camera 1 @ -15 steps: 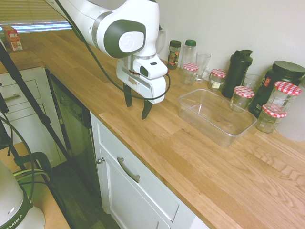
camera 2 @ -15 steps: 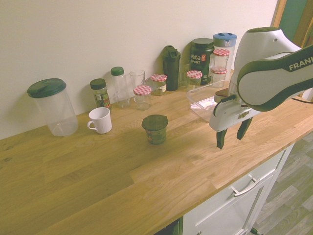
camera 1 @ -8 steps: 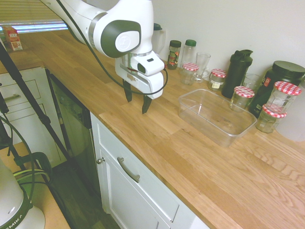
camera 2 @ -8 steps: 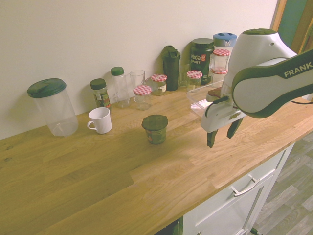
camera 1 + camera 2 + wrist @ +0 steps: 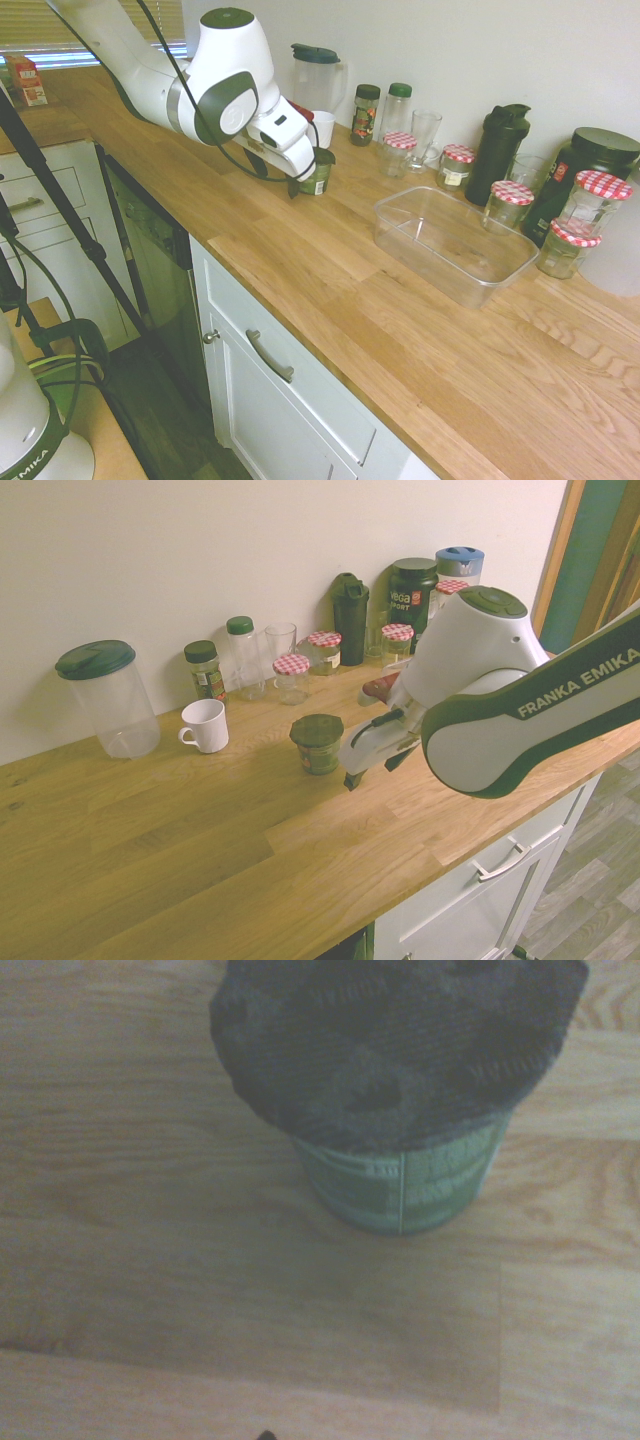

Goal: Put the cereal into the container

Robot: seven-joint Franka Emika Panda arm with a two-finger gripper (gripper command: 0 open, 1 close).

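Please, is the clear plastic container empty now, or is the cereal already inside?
Empty: bare wood shows through the clear container, and the cereal cup stands outside it, on the countertop.

A kitchen, shown by its long wooden table [image 5: 400, 345] over white panelled cupboards [image 5: 285, 385], plus clear lidded glass jars [image 5: 509, 203].

A pale plain wall [image 5: 250, 540] rises behind the claw [image 5: 374, 774], above the wooden counter [image 5: 200, 860] that runs beneath it. White cabinets [image 5: 520, 875] stand below the claw, over grey wood-look flooring [image 5: 600, 840]. Beyond the claw, daylight comes through a window with slatted blinds [image 5: 100, 28].
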